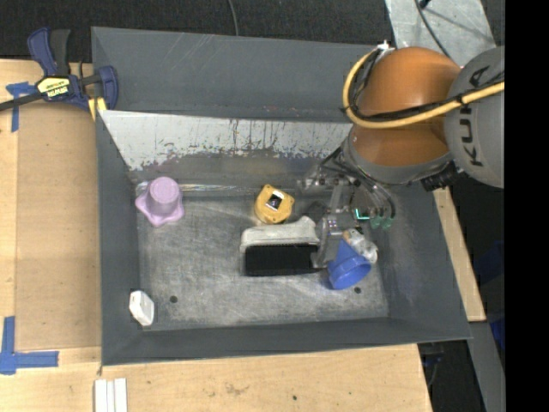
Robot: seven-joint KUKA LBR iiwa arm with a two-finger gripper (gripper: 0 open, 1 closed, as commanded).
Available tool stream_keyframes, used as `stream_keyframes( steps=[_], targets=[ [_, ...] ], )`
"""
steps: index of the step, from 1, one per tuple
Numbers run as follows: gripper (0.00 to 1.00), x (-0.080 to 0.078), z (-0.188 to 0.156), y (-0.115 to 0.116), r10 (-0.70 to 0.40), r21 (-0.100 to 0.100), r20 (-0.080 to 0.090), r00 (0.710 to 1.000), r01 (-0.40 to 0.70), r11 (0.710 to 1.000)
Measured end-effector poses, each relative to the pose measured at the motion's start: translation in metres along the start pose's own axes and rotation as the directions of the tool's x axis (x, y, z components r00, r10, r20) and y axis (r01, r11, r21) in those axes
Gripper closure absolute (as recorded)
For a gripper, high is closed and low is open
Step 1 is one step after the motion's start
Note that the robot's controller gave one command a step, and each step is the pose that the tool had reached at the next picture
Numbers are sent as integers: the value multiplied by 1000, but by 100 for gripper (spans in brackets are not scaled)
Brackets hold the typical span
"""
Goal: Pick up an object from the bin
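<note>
Gripper: I see it low, between the black block and the blue cup; its opening I cannot tell.
Block axis: left-right, flat.
Arm: in from the right, wrist down.

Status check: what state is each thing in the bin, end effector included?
Purple cup: upside down.
Yellow tape measure: lying flat, free.
Black-and-white block: lying flat.
Blue cup: tipped on its side.
Small white piece: loose, lower-left corner.
End effector: low, between block and blue cup.

Bin floor, black block central: yellow tape measure behind it, blue cap right, pink cup and white scrap left
</note>
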State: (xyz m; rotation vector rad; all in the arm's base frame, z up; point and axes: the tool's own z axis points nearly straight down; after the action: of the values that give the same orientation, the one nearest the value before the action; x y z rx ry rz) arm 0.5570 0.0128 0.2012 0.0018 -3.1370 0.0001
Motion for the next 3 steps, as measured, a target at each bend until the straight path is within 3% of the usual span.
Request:
stream_keyframes(
  steps=[1, 2, 3],
  targets=[
    [0, -2, -4, 0, 0, 0, 8, 1000, 0, 1000],
    [0, -2, 71, 4, 5, 0, 13, 1000, -5, 1000],
    [0, 2, 92, 4, 5, 0, 5, 1000, -5, 1000]
  ],
)
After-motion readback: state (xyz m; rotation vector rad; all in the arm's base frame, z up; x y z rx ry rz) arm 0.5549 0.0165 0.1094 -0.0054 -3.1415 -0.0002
